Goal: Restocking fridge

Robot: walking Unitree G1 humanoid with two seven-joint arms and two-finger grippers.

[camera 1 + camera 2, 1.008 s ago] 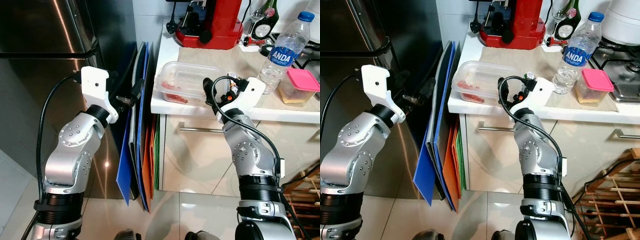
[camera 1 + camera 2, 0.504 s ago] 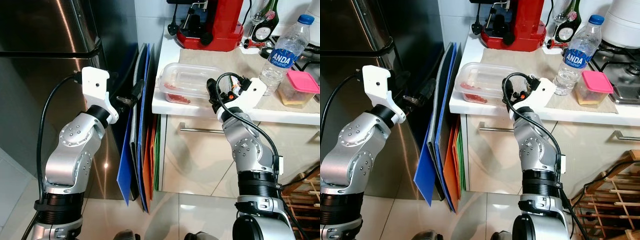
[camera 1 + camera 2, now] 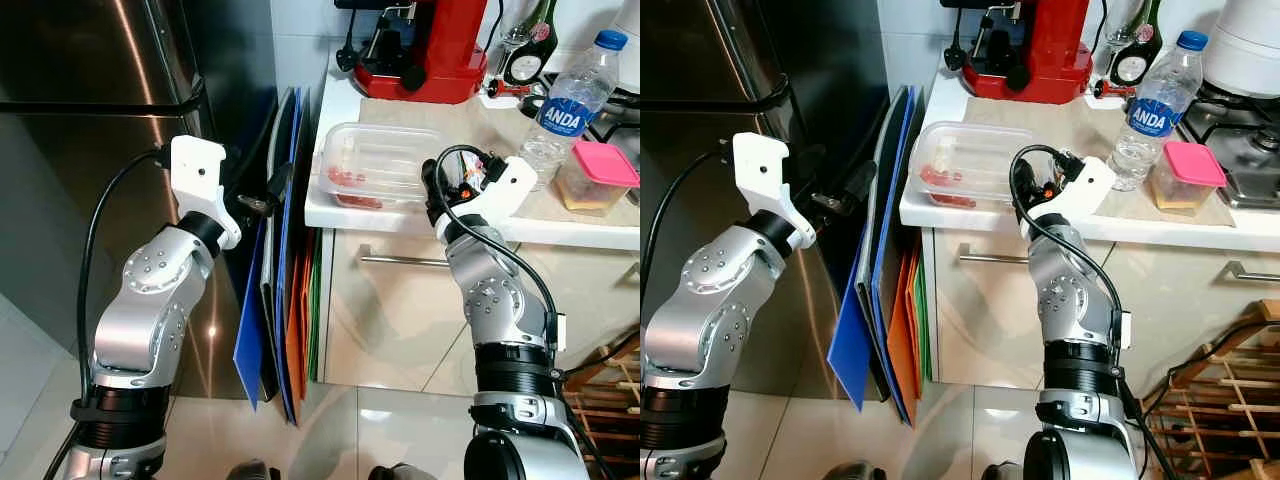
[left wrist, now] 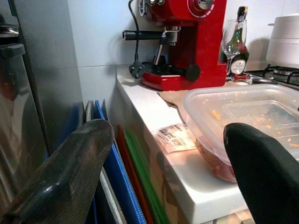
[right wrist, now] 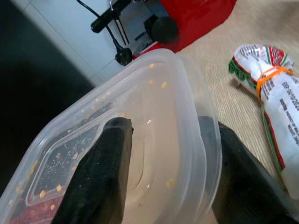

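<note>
Landmark: the white counter (image 3: 420, 215), to which all places are referred.
Tub: a clear plastic tub (image 3: 385, 165) with a lid is seen at the counter's front edge, near its fridge-side corner; red food lies in its bottom.
Key relation: the tub lies straight ahead of the right gripper (image 5: 163, 154), its long axis running along the counter edge toward the fridge (image 3: 90, 120); the near end is met first.
Right gripper: spread wide, one black finger over the lid and the other outside the tub's near end, so the rim is straddled; a firm hold is not yet shown.
Left gripper: the left gripper (image 4: 173, 172) is held open and empty, off the counter's fridge-side end, beside the folders (image 3: 285, 290); the tub is farther from it.
Nearer arm: the right, by judgement.
Materials: the tub is thin, glossy and rounded at the corners, likely to flex under a squeeze; the fridge is brushed steel; the fingers are matte black.
Other things: a red machine (image 3: 425, 50) stands behind the tub; a bottle (image 3: 570, 100) and a pink-lidded box (image 3: 598, 175) stand farther along the counter.
</note>
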